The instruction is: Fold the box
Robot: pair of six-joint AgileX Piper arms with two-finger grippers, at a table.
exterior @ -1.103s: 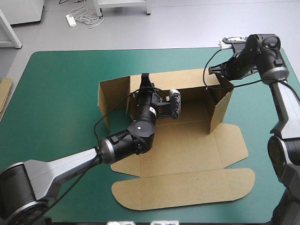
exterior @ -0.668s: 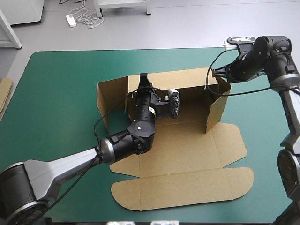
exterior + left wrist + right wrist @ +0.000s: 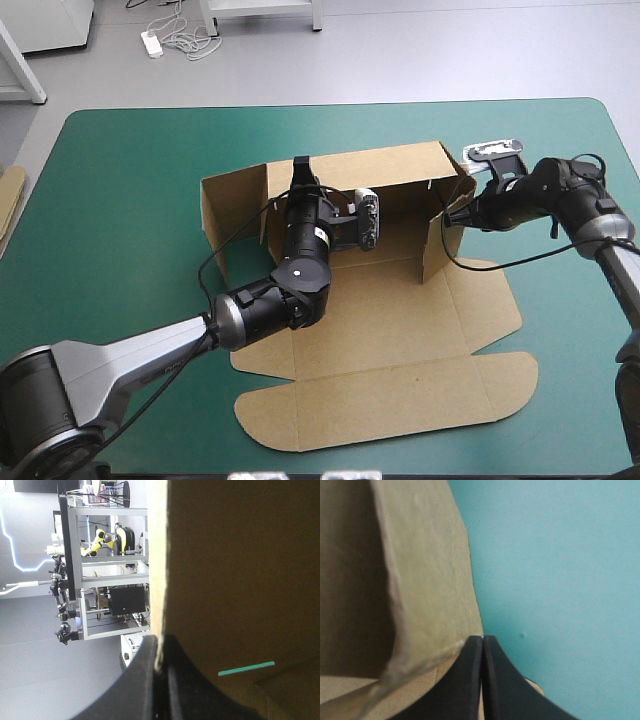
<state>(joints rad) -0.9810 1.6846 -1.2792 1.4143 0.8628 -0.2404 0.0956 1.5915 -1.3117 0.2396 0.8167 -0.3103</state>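
Left pincer (image 3: pixel 159 647) tight on box (image 3: pixel 240 580) wall, wrist view only

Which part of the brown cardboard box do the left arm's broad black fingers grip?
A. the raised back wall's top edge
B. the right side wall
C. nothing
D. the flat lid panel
A: the left wrist view shows the fingers shut on a board edge, and the high view puts the left gripper atop the box's raised back wall.
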